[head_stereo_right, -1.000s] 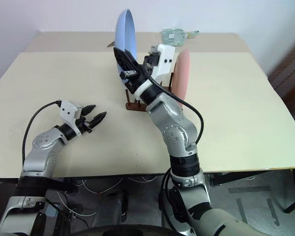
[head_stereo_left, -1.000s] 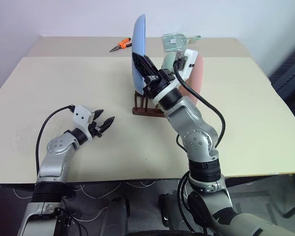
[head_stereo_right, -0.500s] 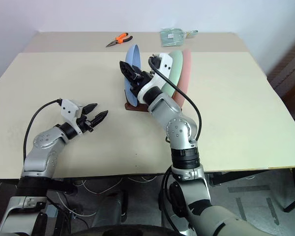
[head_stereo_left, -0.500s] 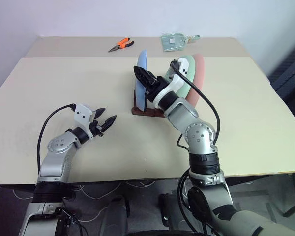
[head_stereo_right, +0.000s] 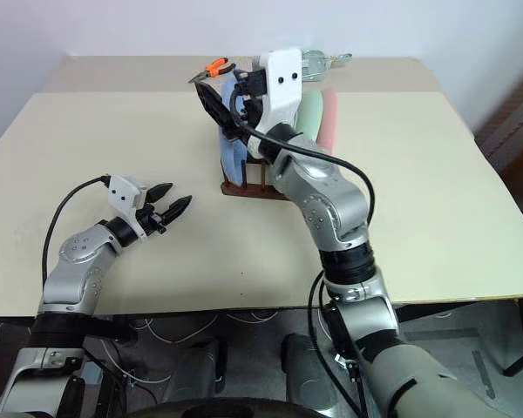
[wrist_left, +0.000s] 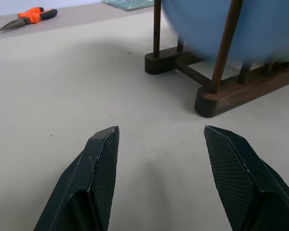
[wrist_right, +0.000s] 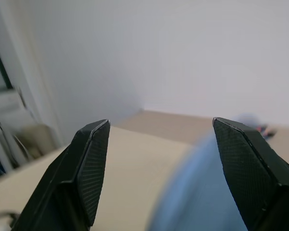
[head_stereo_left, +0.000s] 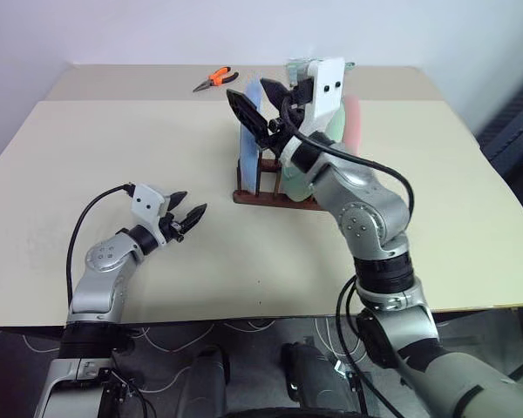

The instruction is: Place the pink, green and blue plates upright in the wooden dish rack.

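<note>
While I watch from my station, the head views give me this:
Rack: the wooden dish rack [head_stereo_left: 266, 193] sits near the middle of the counter [head_stereo_left: 113, 157], its dark base rails flat on the surface and thin pegs rising from them
Blue plate: the blue plate [head_stereo_left: 247, 144] stands upright between pegs at the rack's left end; from the left wrist view I see its lower edge behind a peg
Green plate: the green plate [head_stereo_right: 310, 113] stands upright in the rack, just beside the pink one, largely hidden behind my right arm
Pink plate: the pink plate [head_stereo_left: 352, 122] stands upright at the rack's right end
Right pincer: the right pincer [head_stereo_left: 260, 104] hangs above the blue plate's top edge, fingers spread apart, gripping nothing; the right wrist view shows a blurred blue plate edge below the gap between the fingers [wrist_right: 91, 159]
Left pincer: the left pincer [head_stereo_left: 186, 219] hovers just over the counter, well to the left of the rack, fingers apart and empty, pointing toward the rack
Other items: orange-handled pliers [head_stereo_left: 213, 79] lie at the far side of the counter, and a clear packet [head_stereo_left: 303, 70] lies behind the rack
</note>
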